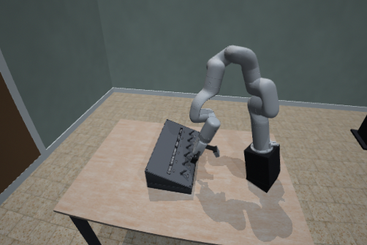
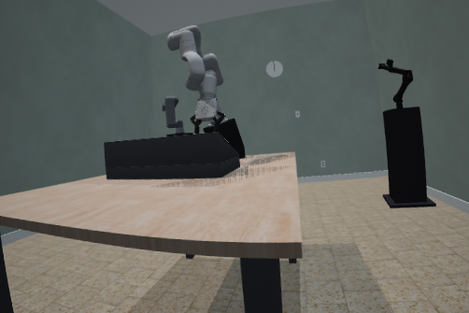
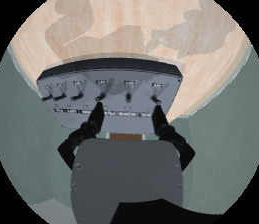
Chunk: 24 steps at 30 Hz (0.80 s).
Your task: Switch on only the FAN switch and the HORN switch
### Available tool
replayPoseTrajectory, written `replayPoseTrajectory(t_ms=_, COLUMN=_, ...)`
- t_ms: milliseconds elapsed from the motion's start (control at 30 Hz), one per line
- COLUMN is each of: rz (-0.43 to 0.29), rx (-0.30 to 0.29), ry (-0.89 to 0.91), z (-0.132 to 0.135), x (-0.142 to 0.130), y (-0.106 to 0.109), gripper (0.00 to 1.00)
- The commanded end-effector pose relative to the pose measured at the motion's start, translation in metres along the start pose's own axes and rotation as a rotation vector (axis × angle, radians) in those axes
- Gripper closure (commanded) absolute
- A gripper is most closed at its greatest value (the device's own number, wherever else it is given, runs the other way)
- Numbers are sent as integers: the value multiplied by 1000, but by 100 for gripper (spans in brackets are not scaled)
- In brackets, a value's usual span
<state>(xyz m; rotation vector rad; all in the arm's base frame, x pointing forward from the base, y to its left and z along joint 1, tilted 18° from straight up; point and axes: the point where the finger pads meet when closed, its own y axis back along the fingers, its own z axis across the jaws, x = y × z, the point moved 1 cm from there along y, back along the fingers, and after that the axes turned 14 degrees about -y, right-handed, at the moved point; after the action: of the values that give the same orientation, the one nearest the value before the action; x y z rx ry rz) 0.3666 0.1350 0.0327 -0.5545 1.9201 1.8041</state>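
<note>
Green-walled rm, wood counter [image 1: 110, 156] [image 2: 210, 208] [image 3: 199, 70]: console [image 1: 161, 152] [image 2: 163, 157] [image 3: 134, 125] sits w/ its sloped face toward the arm base, hand [image 1: 206, 153] [image 2: 207, 126] [image 3: 128, 109] wide over its levers, prob. to straddle one; labels unreadable.

- Is a pale wood-grain table [image 1: 117, 207] [image 2: 187, 213] [image 3: 119, 15] on dark legs [image 1: 85, 229] [image 2: 261, 283].
- Carries a dark, sloped switch console [image 1: 162, 156] [image 2: 163, 157] [image 3: 115, 97], sitting level.
- Also carries a black base block [image 1: 256, 167] [image 2: 232, 135], well apart from the console.
- Catches arm shadows [image 1: 234, 207] [image 3: 189, 42] beside both.
</note>
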Motion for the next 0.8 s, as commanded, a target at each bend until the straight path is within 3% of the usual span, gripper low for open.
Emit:
replayPoseTrajectory(t_ms=0, rz=-2, rx=-2, ry=0, z=0, x=-1, y=0, gripper=0)
replayPoseTrajectory(t_ms=233, rz=-2, rx=-2, ry=0, z=-7, x=-3, y=0, gripper=0)
replayPoseTrajectory(t_ms=767, rz=-2, rx=-2, ry=0, z=-53, x=-14, y=0, gripper=0)
